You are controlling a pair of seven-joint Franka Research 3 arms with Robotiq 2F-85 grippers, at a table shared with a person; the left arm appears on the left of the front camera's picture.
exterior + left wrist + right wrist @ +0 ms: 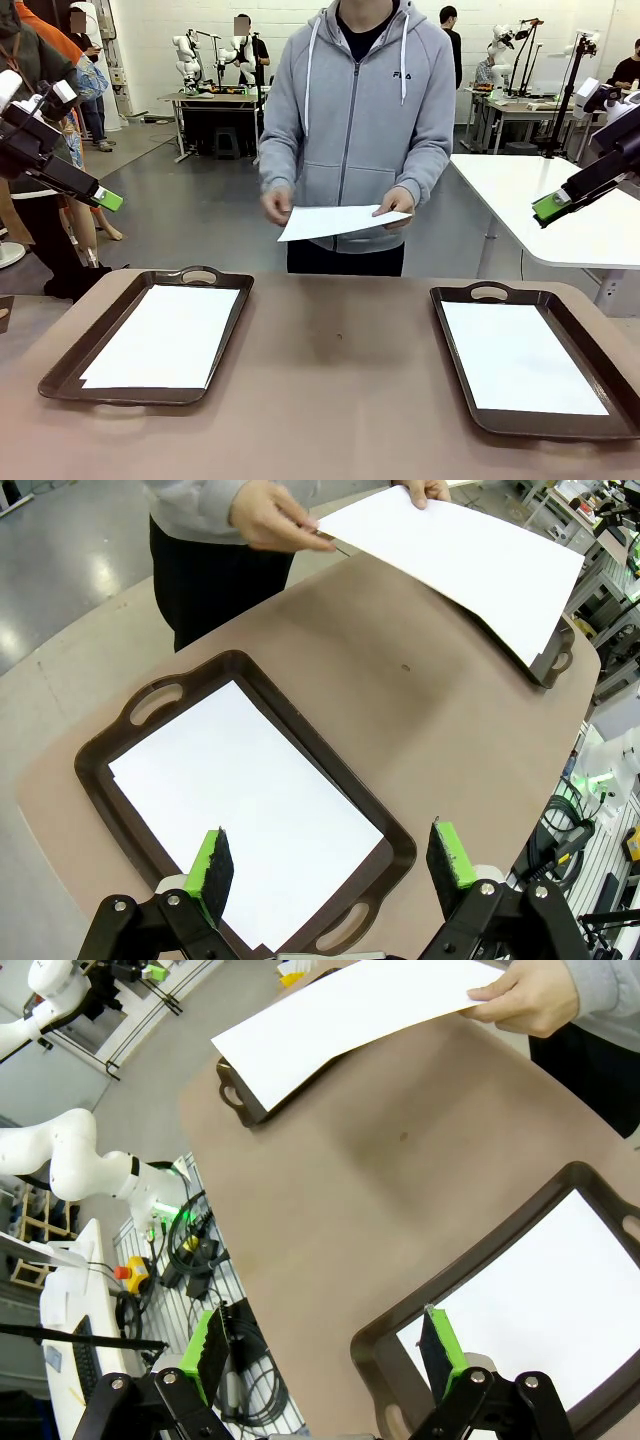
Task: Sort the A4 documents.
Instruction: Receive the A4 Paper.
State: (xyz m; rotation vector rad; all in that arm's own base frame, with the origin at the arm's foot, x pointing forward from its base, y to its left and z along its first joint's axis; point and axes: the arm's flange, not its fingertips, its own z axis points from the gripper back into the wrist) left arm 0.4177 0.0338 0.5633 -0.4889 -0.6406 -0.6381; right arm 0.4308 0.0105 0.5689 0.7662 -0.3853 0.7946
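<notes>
A4 documents lie in both brown trays: left tray point(60, 375), right tray point(455, 350). At frame centre the person's hands point(398, 207) hold another sheet point(335, 221) level over the table edge, likely offering it. My left gripper point(325, 860) and right gripper point(325, 1345) hover raised with fingers apart, empty.

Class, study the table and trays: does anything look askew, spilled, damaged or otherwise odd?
Little stands out. The sheets in the left tray lie slightly skewed to the tray's walls. The sheet in the right tray lies straight. The person holds one more sheet in both hands above the table's far edge.
</notes>
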